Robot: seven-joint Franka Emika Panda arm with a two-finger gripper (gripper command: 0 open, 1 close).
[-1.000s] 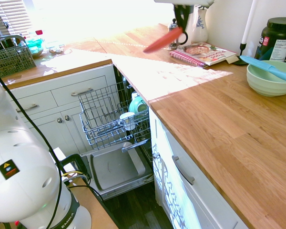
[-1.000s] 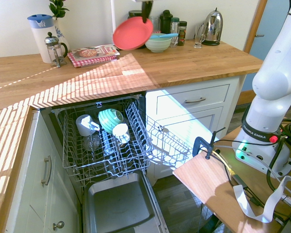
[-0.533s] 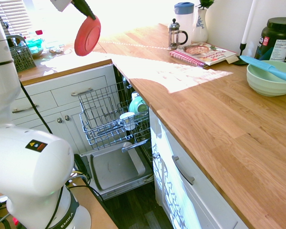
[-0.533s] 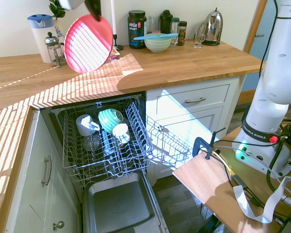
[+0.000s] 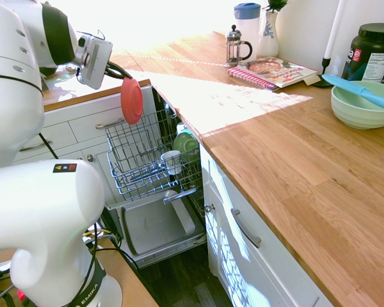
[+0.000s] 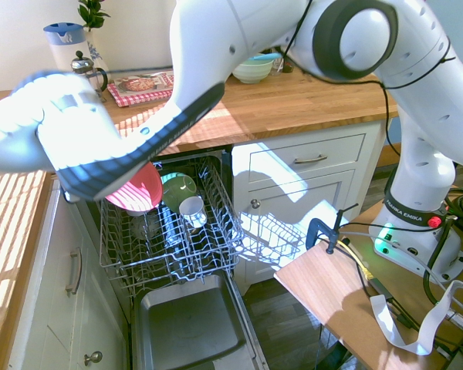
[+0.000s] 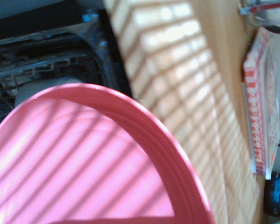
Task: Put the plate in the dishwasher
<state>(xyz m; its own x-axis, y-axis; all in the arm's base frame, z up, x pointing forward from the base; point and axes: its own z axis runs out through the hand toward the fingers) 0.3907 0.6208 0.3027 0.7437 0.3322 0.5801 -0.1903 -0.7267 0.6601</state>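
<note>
Coral-red round plastic plate [image 5: 132, 100] hangs on edge, clenched at its rim in our gripper [image 5: 120, 72], just above the grey wire rack [image 5: 144, 157] of the open dishwasher [image 5: 155, 225]; the rack lies straight below, so we judge lowering comes next.

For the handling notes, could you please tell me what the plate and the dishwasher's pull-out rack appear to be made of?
The plate: probably plastic, going by its uniform coral-red colour, thin moulded rim and soft matte sheen. The dishwasher's pull-out rack: thin grey wire in an open grid, likely coated metal, though the coating cannot be confirmed.
</note>
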